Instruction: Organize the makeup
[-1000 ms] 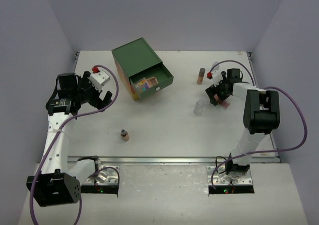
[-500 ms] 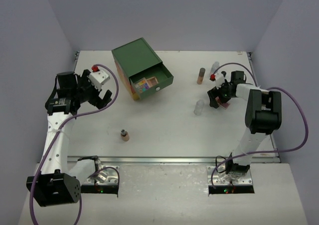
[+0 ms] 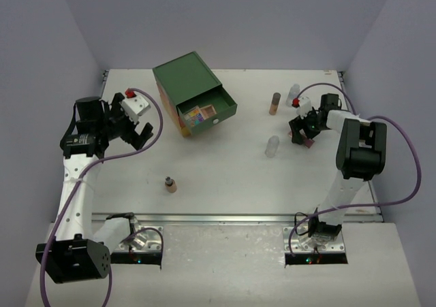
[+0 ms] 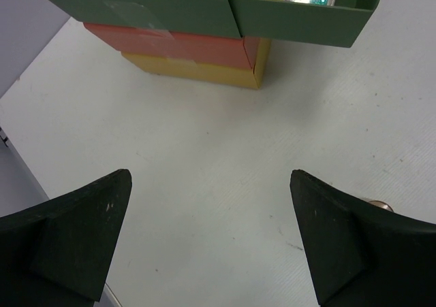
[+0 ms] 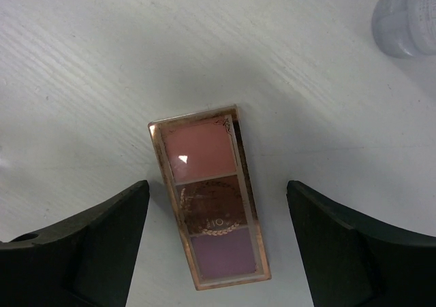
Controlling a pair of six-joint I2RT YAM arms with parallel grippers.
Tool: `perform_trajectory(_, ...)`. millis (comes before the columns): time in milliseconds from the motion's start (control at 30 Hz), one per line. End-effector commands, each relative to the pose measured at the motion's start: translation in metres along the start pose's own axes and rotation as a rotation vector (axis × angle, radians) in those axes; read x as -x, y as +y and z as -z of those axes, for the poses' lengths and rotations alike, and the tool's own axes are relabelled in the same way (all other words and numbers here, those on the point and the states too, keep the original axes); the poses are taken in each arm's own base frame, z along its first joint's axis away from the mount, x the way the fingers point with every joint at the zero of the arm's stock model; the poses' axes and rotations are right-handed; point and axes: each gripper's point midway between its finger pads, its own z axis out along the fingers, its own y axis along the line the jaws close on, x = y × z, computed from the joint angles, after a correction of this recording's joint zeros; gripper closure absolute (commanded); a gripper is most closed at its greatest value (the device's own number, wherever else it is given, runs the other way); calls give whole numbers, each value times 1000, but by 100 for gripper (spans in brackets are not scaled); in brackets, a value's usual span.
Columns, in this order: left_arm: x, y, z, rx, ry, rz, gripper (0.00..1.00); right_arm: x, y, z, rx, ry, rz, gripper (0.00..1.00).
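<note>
A flat palette (image 5: 208, 212) with pink, brown and purple pans lies on the table, and only its edge (image 3: 310, 143) shows from above. My right gripper (image 5: 218, 188) hangs over it, open, one finger on each side and neither touching it. A clear bottle (image 5: 407, 15) stands beyond it. Overhead, my right gripper (image 3: 304, 131) is at the right. Around it are a tan bottle (image 3: 274, 103) and two clear bottles (image 3: 294, 90) (image 3: 272, 146); a small dark-capped bottle (image 3: 169, 184) is far off at the front left. My left gripper (image 3: 138, 137) is open and empty.
The three-drawer box (image 3: 185, 81) stands at the back centre, its green top drawer (image 3: 216, 109) pulled out with palettes (image 3: 196, 114) inside. In the left wrist view the box (image 4: 170, 7) fills the top, above my left gripper (image 4: 211, 184).
My right gripper has shifted only a little over the palette, and its jaws have narrowed a little. The left arm has barely moved.
</note>
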Motion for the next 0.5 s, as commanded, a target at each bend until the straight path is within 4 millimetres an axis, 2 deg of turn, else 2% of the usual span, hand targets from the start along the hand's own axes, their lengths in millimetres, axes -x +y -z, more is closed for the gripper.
perform_trajectory(0, 26, 7, 8, 11, -75, -59, 0, -77, 41, -3, 119, 278, -169, 18)
perform_trajectory(67, 24, 7, 8, 14, -71, -60, 0, -78, 45, -1, 120, 271, -167, 22)
perform_trajectory(133, 24, 6, 9, 15, -73, -61, 0, -81, 47, 0, 116, 272, -162, 30)
perform_trajectory(233, 24, 2, 12, 18, -82, -74, 0, -86, 48, 3, 95, 296, -145, 58)
perform_trajectory(467, 25, -3, 21, 34, -82, -107, 0, -89, 55, 4, 78, 332, -127, 73)
